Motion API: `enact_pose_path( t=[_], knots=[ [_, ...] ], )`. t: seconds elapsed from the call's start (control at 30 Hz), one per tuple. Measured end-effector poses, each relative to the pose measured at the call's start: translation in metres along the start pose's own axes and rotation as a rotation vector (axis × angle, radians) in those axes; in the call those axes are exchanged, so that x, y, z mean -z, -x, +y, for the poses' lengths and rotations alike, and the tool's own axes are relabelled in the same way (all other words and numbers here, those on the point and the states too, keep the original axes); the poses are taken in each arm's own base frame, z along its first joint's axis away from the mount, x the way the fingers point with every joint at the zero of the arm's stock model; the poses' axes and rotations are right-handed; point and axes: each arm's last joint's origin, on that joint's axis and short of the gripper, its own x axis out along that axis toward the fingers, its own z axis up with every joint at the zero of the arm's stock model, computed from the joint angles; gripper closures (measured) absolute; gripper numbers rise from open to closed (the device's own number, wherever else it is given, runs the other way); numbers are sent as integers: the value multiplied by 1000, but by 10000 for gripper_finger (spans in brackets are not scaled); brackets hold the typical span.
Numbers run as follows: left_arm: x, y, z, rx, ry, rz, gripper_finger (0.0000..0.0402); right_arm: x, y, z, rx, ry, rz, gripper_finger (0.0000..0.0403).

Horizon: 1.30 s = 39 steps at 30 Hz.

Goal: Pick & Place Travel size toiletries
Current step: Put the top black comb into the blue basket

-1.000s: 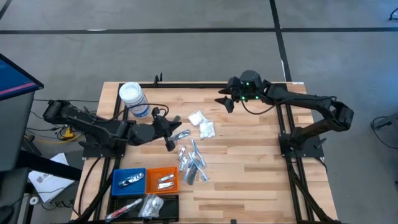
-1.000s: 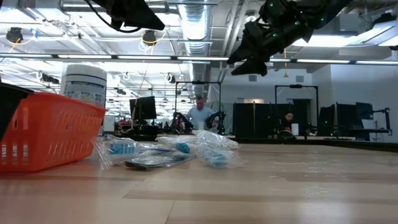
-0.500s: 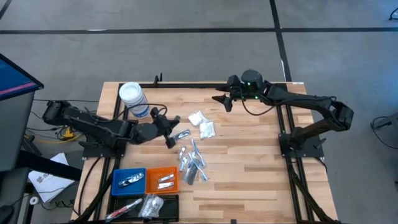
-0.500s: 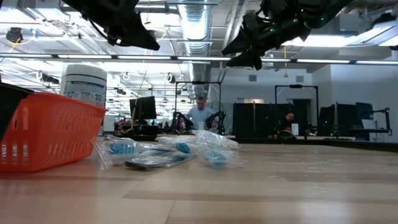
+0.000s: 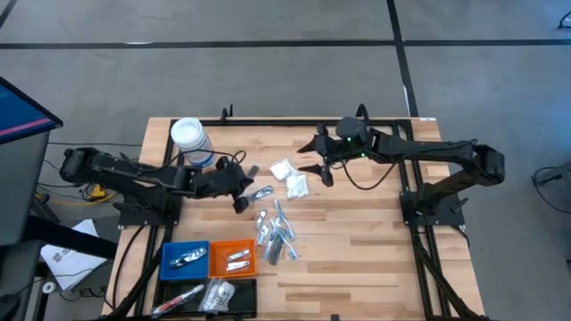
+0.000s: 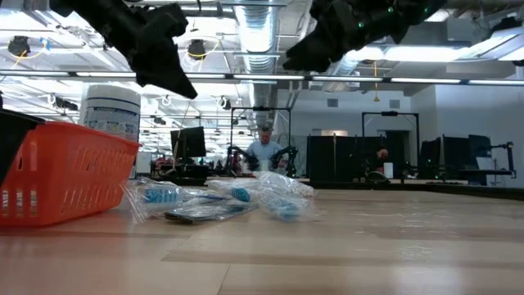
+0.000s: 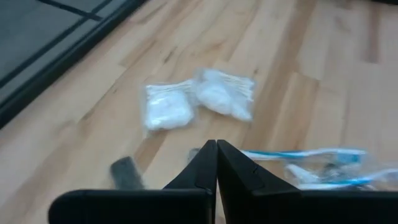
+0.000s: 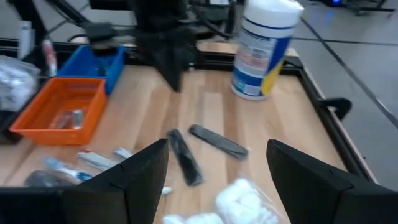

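Right tool point(image 5: 318, 159) moved toward white packets point(image 5: 291, 178) (fingers spread), left tool point(image 5: 239, 178) closed, empty, near jar point(image 5: 191, 143).

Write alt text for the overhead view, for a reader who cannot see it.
Two dark robot arms reach over a wooden table: the right gripper, fingers open, hangs beside two white packets, the left gripper shut near wrapped tubes. Blue, orange and black trays fill one corner.

You have two white packets point(image 5: 290, 177) lying flat side by side mid-tabletop. Just below them sits a loose heap of clear-wrapped, blue-tipped sticks point(image 5: 276, 234), with one silvery tube point(image 5: 260, 193) lying apart near it.
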Motion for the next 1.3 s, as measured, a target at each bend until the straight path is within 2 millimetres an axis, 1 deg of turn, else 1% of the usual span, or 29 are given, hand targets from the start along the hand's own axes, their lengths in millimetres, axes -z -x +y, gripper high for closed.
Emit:
enact_pose_path(
  t=[0.07,0.1,0.17,0.3,0.37,0.5,0.57,0.63,0.73,0.8,0.87,0.97,1.03,1.13,1.2,1.3],
  knots=[
    [0,-1,2,-24,5,-4,399,-6,-1,2,-14,-11,23,138],
    [-1,-1,3,-28,7,-3,399,-8,-5,3,-24,-16,43,139],
    [0,-5,4,-34,12,9,399,-2,-12,5,-45,-37,126,145],
    [4,-13,6,-52,21,58,399,6,-41,4,-87,-24,248,167],
    [7,-18,8,-46,21,88,399,7,-56,-2,-89,-28,298,183],
    [13,-26,10,-59,17,155,399,0,-79,-11,-96,-38,336,219],
    [16,-29,14,-86,34,192,399,3,-93,-9,-117,-18,368,238],
    [20,-32,22,-137,65,237,399,7,-106,-5,-147,16,399,257],
    [24,-36,31,-196,124,278,399,6,-122,-1,-177,69,413,284],
    [28,-38,34,-213,154,287,399,5,-131,-3,-182,102,401,300],
    [33,-40,38,-225,185,306,399,4,-138,-5,-181,113,397,317],
    [42,-42,44,-230,228,340,399,1,-147,-8,-158,121,329,346],
    [48,-43,49,-246,240,359,399,5,-154,-11,-148,122,303,368],
    [53,-45,53,-261,250,364,399,15,-161,-11,-161,129,341,396],
    [55,-47,53,-259,260,337,399,17,-161,-11,-177,134,388,397],
    [55,-51,54,-242,284,273,399,15,-157,-10,-195,133,443,385]
  ],
)
